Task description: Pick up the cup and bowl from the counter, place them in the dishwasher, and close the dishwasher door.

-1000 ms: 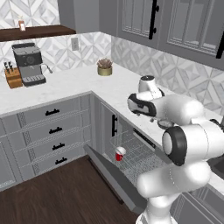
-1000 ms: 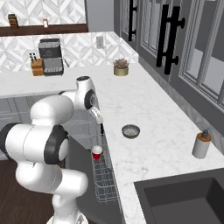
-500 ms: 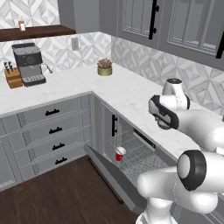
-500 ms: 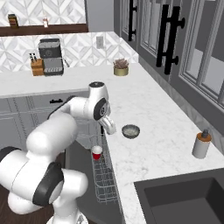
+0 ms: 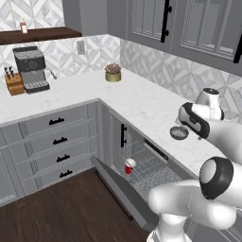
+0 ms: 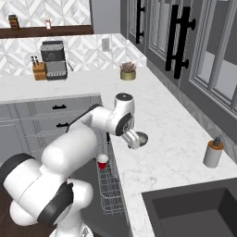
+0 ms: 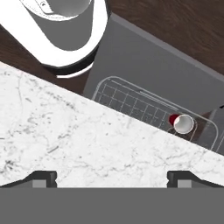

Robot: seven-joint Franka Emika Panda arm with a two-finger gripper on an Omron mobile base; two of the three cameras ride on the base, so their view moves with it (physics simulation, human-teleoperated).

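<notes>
gripper (image 7: 112, 178): jaws wide, nothing held, above the counter (image 7: 87, 144)
cup (image 5: 129, 166): upright in dishwasher rack (image 5: 151, 168)
bowl (image 5: 179, 133): on counter, beside the gripper
dishwasher door (image 5: 120, 191): down, open

Red cup (image 5: 129, 166), grey bowl (image 5: 179, 133), white veined counter (image 5: 142, 101).

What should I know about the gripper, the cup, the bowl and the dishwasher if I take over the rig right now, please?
Gripper: open, empty, above the counter.
Cup: upright in the dishwasher rack. Done.
Bowl: on the counter near the front edge, beside the arm's wrist, not gripped.
Dishwasher door: folded down, open.
Left: grasp the bowl, put it in the rack, close the door.
</notes>
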